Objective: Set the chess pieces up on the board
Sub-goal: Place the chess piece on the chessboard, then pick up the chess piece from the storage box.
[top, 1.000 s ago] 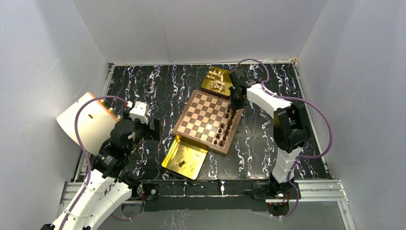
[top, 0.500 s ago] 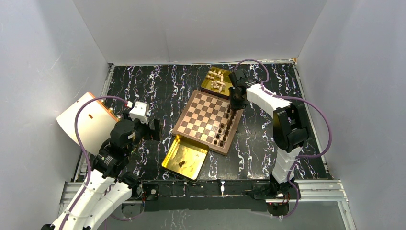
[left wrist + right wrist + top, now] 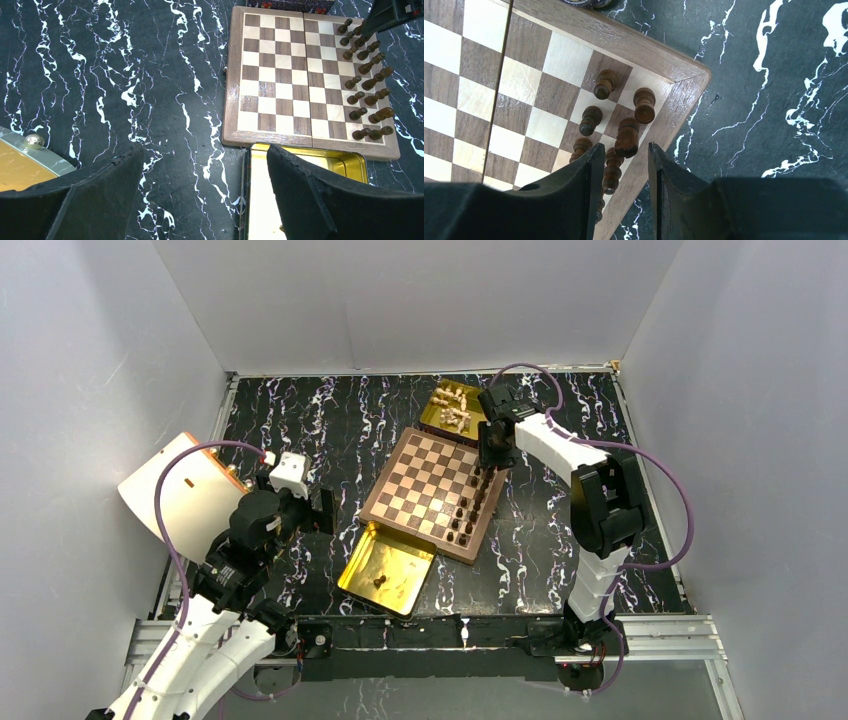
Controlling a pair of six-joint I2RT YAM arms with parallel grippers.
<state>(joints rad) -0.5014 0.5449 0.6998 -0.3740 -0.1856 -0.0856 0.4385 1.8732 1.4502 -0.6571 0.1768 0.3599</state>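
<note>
Marbled black tabletop point(image 3: 749, 75); right pincer point(image 3: 626, 146) parted around turned wooden chessman point(image 3: 626, 134); left pincer point(image 3: 205, 195) wide.

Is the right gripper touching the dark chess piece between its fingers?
Apart. The right wrist view shows the right gripper straddling the dark chess piece, with slivers of the board showing on both sides of it.

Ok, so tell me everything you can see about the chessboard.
The chessboard is a square wooden board, dark brown and cream checks inside a reddish-brown rim, with a seam across its middle. It lies flat on the black marbled table, turned at an angle. Dark chess pieces stand in two rows along its right side; the other squares are bare. A gold tray lies close against its near edge, a second gold tray by its far corner. The right gripper hovers over the far right corner, jaws apart.
</note>
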